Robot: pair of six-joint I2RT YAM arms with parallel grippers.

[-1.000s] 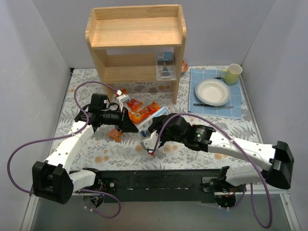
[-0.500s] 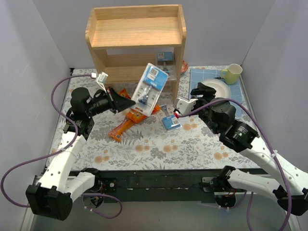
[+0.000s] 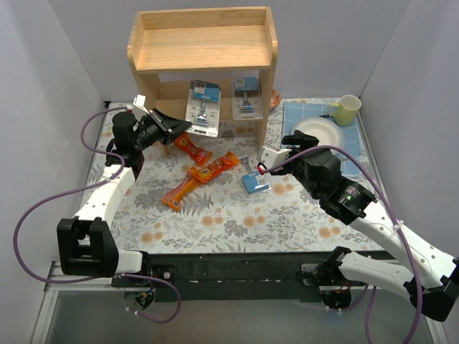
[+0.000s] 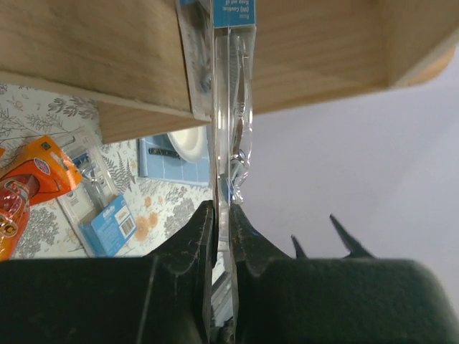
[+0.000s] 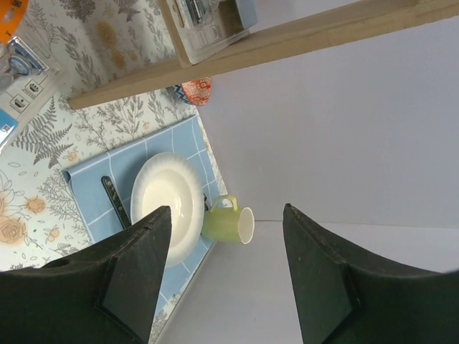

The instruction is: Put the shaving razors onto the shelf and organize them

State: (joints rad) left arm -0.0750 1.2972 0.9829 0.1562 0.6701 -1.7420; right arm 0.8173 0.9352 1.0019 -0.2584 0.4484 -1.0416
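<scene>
My left gripper [image 3: 179,126] pinched a stiff clear razor pack [image 3: 203,107], upright at the lower tier of the pale wooden shelf [image 3: 204,46], just left of a second pack [image 3: 246,97]. The third pack [image 3: 252,180] lay flat on the flowered cloth [image 3: 215,215], just left of my right gripper [image 3: 267,163], the nearer one, jaws wide and empty

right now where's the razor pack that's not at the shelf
In the top view the loose razor pack lies flat on the table, just right of centre, before the shelf's right side panel, right of the orange snack packets.
</scene>
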